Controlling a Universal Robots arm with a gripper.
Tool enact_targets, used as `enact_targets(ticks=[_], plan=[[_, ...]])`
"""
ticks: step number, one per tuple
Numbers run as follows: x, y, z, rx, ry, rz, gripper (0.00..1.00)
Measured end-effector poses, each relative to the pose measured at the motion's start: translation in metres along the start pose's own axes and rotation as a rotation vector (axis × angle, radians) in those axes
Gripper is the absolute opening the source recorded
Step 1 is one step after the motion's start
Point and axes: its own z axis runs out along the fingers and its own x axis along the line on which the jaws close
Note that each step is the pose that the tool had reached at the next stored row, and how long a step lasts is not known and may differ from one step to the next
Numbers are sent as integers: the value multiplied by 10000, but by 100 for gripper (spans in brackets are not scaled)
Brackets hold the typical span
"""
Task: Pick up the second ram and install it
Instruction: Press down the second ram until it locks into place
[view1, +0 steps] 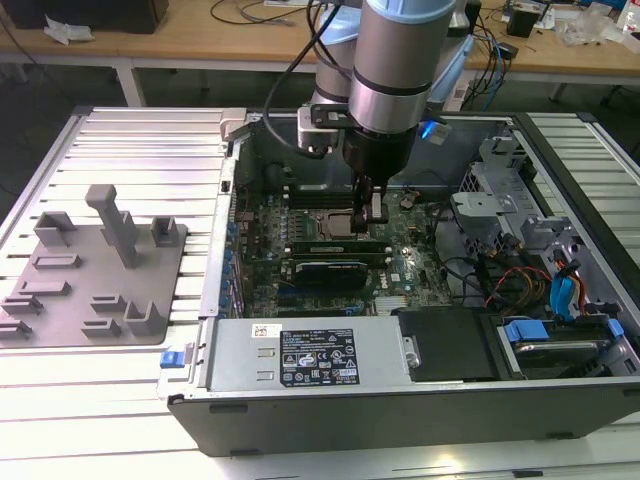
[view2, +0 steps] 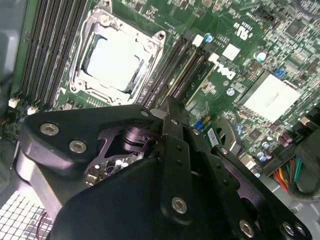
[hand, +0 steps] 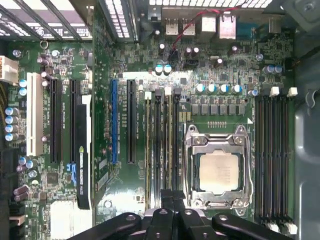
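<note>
The second ram (hand: 170, 145) is a thin green stick standing on edge in a black memory slot beside the silver processor (hand: 218, 172). In the exterior view it is the long strip (view1: 320, 241) just in front of the processor socket. My gripper (hand: 172, 199) is down inside the case over one end of that stick, its fingers drawn together. In the exterior view my gripper (view1: 372, 222) reaches almost to board level. From the second wrist view, my gripper (view2: 169, 107) sits right over the slots. I cannot tell whether it touches the stick.
Another green stick (hand: 148, 150) sits two slots further from the processor. A second bank of black slots (hand: 272, 155) lies on the processor's other side. The power supply (view1: 310, 358), drive bays (view1: 560, 340) and cables (view1: 520, 280) crowd the case. A grey fixture plate (view1: 90, 270) lies outside it.
</note>
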Motion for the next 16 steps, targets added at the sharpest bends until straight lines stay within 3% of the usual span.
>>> enact_targets(ticks=[3, 9, 12, 16], plan=[[0, -118, 0, -17, 3, 0, 8], [-1, -256, -1, -36, 3, 2, 8], [0, -276, 3, -37, 3, 2, 8], [2, -315, 78, -38, 4, 1, 8]])
